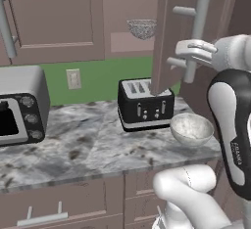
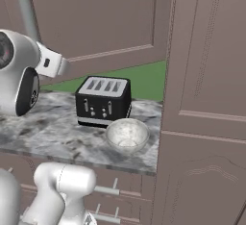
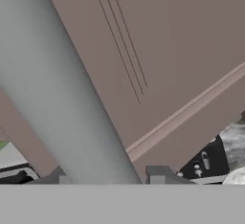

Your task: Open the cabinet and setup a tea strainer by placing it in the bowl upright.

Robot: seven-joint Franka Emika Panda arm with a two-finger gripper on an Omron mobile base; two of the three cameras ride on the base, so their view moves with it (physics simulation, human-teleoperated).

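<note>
The cabinet door (image 1: 169, 32) stands swung out over the counter, and its long grey bar handle (image 1: 197, 25) runs between my gripper's (image 1: 192, 57) fingers. In the hand view the handle (image 3: 72, 103) crosses the picture close up, and my gripper (image 3: 107, 177) is closed, its tips against the bar on each side. Inside the cabinet, the silver mesh tea strainer (image 1: 142, 27) rests on the shelf. The speckled off-white bowl (image 1: 191, 129) (image 2: 127, 135) sits on the counter right of the toaster, below my hand, with nothing in it.
A black toaster (image 1: 145, 103) (image 2: 103, 101) stands behind the bowl on the marble counter (image 1: 88, 145). A silver toaster oven (image 1: 19, 105) sits at the left. A tall cabinet front (image 2: 206, 99) fills the right. Drawers (image 1: 44, 216) run below the counter edge.
</note>
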